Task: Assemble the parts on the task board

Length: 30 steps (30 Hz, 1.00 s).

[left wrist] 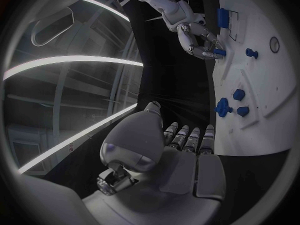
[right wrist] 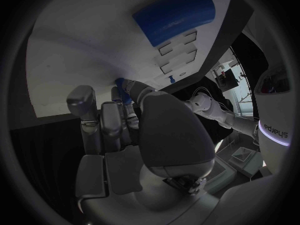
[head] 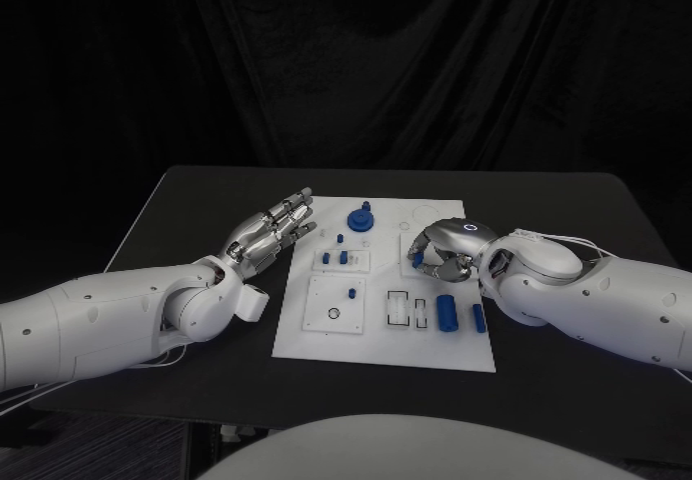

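The right hand hovers over the right-centre of the flat white task board, its silver fingers curled in and pinching a small blue peg-like part at their tips; the right wrist view shows the same blue piece caught between the fingertips, pointing down at the board. Just near of that hand, on the board's right side, lie two loose blue cylinders, side by side, next to a row of small rectangular slots. Left of those is a square inset panel with a ring-shaped hole. Farther off, at the board's far edge, stands a larger blue knob-shaped part, with two short blue pegs seated in a panel nearer the middle.

The left hand waits above the black bench just beside the board's left edge, fingers stretched flat and apart, holding nothing.

The risk lies in the pinch. The peg is held only at the fingertips, so it may well tilt or slip as it is lowered, then jam at the mouth of its hole or drop and roll among the loose cylinders. Nothing holds the board down, so a sideways push could shift it.
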### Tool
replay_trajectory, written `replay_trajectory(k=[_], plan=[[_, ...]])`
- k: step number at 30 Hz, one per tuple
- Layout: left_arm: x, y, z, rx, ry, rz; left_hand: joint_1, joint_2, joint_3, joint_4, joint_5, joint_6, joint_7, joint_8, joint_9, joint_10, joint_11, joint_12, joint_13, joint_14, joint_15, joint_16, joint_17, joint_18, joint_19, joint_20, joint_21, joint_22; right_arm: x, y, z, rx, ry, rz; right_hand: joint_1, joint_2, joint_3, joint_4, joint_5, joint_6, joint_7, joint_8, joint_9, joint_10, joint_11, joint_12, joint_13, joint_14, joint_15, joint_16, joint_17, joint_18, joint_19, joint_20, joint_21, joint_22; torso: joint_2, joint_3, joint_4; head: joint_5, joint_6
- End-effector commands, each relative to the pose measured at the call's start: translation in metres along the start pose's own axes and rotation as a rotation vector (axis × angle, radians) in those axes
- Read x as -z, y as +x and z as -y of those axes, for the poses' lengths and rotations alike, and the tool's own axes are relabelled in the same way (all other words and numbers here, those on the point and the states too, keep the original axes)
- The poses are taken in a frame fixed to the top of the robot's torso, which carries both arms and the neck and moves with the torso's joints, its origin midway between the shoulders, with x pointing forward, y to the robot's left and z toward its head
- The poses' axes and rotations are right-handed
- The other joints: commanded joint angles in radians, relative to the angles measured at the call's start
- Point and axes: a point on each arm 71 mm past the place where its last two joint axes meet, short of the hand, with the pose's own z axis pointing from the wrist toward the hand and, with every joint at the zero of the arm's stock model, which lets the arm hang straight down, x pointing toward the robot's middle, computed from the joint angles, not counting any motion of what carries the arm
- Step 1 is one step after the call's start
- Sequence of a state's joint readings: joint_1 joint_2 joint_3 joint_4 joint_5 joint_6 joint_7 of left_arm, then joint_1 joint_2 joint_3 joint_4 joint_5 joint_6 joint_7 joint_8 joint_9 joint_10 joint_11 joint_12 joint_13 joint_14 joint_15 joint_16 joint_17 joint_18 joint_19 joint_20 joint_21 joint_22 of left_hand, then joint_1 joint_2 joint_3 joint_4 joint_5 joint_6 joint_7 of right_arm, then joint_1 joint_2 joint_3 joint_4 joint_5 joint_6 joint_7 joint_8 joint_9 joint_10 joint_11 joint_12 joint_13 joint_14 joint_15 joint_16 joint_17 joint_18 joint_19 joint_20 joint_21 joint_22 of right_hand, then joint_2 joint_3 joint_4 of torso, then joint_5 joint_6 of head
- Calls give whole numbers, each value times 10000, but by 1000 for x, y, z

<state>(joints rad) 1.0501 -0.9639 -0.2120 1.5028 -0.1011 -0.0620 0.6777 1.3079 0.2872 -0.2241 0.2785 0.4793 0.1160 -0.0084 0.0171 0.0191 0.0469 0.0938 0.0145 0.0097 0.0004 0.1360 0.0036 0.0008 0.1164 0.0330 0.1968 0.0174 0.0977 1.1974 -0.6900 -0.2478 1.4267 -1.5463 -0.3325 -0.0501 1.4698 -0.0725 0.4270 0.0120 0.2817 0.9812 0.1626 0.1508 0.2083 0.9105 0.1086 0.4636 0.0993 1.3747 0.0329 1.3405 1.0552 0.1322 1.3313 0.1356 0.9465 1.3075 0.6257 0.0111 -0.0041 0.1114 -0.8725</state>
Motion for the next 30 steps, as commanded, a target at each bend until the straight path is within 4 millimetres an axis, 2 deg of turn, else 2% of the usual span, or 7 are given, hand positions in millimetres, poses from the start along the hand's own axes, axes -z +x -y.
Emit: replay_trajectory(k=[1, 4, 10, 20, 24, 30], plan=[[1, 1, 9, 143, 1374, -131, 92, -22, 63, -1, 44, -23, 46, 36, 2, -35, 57, -57, -5, -4, 90, -36, -8, 128, -6, 73, 68, 8, 1, -3, -2, -40, -140, 555, -73, 17, 99, -47, -107, 166, -27, 97, 100, 189, -51, -12, 19, -5, -96, -59, 20, -110, -6, -98, 44, 1051, 2, -1, -2, 1, -2], [1, 1, 8, 146, 1348, -132, 100, -22, 68, -4, 52, -23, 47, 35, 2, -39, 54, -57, -6, -4, 96, -36, -8, 130, -4, 80, 69, 11, 2, -4, -2, -68, -187, 692, -99, 30, 147, -103, -198, 318, -87, 200, 229, 403, -119, -38, 20, 44, -151, -35, 74, -132, 53, -146, 191, 1082, 2, 2, 0, 8, -2], [1, 1, 7, 173, 1281, -156, 118, -24, 80, -9, 62, -42, 54, 29, -1, -59, 50, -61, -9, -4, 119, -36, -8, 132, 2, 104, 73, 22, 5, -9, -4, -368, -288, 1162, -180, 19, 146, -124, -259, 452, -147, 299, 382, 637, -186, -98, 18, 88, -203, -30, 106, -153, 103, -195, 308, 1105, -1, -1, -3, 106, -2], [1, 0, 6, 198, 1184, -174, 132, -36, 85, -17, 64, -33, 70, 30, 1, -64, 49, -62, -10, -4, 139, -36, -8, 133, 6, 127, 76, 28, 6, -33, -12, -327, -386, 1342, -261, -7, 113, -129, -298, 583, -206, 401, 538, 827, -244, -183, 10, 111, -255, -41, 107, -152, 109, -243, 311, 1100, 1, -2, 1, 176, -2], [1, 0, 6, 195, 1175, -171, 118, -73, 61, -2, 27, -31, 96, 30, 1, -69, 55, -62, -10, -4, 155, -36, -8, 139, 7, 149, 76, 25, 9, -38, -26, -389, -669, 1138, -350, -28, 60, -89, -409, 593, -223, 423, 608, 878, -255, -253, -2, 112, -261, -58, 92, -152, 104, -252, 291, 1091, 1, -9, 13, 184, -2], [1, 1, 6, 213, 1154, -195, 115, -77, 58, 1, 27, -22, 100, 32, 3, -69, 56, -62, -10, -4, 156, -36, -8, 140, 6, 152, 76, 21, 11, -36, -60, -532, -1556, 650, -500, -84, -57, -17, -471, 625, -279, 469, 749, 1022, -301, -361, -13, 324, -302, 129, 451, -232, 319, -283, 730, 1198, 5, 1, 2, 335, -2]])
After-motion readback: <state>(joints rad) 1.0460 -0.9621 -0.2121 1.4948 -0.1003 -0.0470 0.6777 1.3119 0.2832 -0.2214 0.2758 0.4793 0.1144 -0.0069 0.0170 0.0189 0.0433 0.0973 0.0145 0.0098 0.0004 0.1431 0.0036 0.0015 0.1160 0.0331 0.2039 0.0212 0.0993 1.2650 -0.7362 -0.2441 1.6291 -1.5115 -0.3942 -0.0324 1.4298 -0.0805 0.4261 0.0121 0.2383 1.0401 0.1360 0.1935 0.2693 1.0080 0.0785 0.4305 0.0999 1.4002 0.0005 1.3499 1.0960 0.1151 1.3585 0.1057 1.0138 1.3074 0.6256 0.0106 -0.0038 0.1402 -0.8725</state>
